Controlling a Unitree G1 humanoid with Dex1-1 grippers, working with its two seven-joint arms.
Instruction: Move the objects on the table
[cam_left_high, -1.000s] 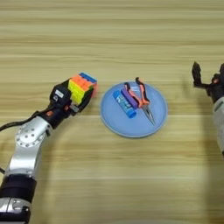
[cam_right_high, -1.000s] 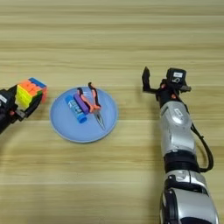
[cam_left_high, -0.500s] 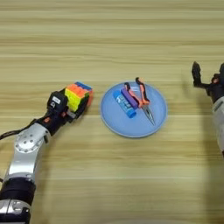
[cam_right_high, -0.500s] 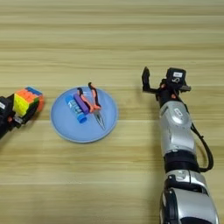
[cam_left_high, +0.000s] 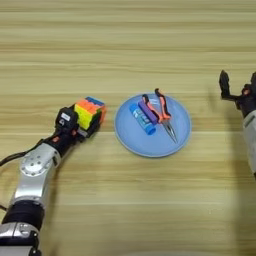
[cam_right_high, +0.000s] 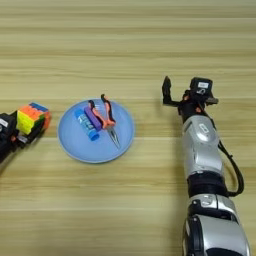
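Note:
The multicoloured puzzle cube (cam_left_high: 90, 111) is just left of the round light-blue plate (cam_left_high: 150, 144), with my left gripper (cam_left_high: 86, 122) shut on it from the near-left side. I cannot tell whether the cube touches the table (cam_left_high: 125, 45). The orange-and-black pliers (cam_left_high: 162, 113) lie on the plate, tips pointing toward me. My right gripper (cam_right_high: 181, 93) is parked open at the far right, holding nothing.
A blue cylinder (cam_left_high: 142, 118) and a purple one (cam_left_high: 148, 110) lie on the plate beside the pliers. My right forearm (cam_right_high: 202, 150) runs down the right side of the table.
My left gripper has drawn the cube a little left and toward me, away from the plate. The right arm has not moved.

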